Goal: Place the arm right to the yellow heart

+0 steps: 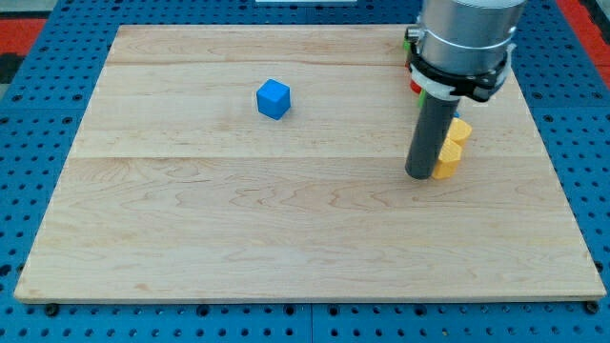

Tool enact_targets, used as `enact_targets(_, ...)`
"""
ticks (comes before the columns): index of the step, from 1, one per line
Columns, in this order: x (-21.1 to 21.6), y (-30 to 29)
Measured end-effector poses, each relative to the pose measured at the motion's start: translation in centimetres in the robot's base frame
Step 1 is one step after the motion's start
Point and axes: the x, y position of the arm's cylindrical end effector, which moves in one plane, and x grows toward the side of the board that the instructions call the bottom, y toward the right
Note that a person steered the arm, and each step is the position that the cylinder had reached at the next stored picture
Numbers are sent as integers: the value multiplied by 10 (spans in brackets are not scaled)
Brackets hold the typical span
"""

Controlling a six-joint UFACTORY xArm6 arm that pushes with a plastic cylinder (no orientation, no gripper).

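Yellow block sat touching my tip on its right; the end effector, a bare rod clamping nothing, needed circling round without nudging it.

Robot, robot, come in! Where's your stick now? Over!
My tip touching yellow block's left side. Still needs yellow heart's right. Blue cube far left. Over.

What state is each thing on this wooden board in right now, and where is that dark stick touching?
my tip: down on the board, at the yellow block's left side, touching or nearly so.
yellow block: partly hidden behind the rod, shape unclear.
blue cube: alone, far to the view's left, untouched.
red and green blocks: mostly hidden behind the arm.
wooden board: lying flat.
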Motion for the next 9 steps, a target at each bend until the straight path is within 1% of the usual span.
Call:
enact_targets(2, 11, 9)
enact_targets(3, 38, -15)
enact_targets(4, 66, -14)
enact_targets(5, 47, 27)
enact_targets(6, 4, 74)
enact_targets(7, -27, 107)
enact_targets(8, -46, 101)
enact_targets(9, -46, 101)
